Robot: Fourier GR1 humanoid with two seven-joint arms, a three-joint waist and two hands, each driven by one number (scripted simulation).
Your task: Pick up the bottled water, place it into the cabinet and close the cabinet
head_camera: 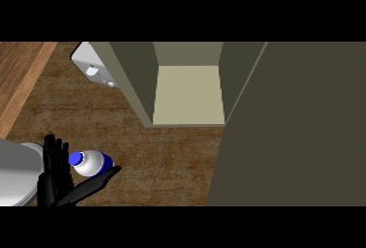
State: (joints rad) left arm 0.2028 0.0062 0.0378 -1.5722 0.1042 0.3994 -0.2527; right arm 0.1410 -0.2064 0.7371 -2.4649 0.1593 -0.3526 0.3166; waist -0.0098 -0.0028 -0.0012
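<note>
L robot hand [54, 185] at lower left, on its grey forearm [16, 172], is released: fingers straight up, thumb splayed out to the right, not curled round anything. The bottled water [94, 165] stands on the brown counter [164, 160] in the gap btwn fingers and thumb, its blue cap [76, 158] right beside the fingers. Further back, a white fitting [91, 65] sits just left of the cabinet [187, 92], which stands open w/ a pale inner floor, and its dark door [293, 135] fills the right side.
</note>
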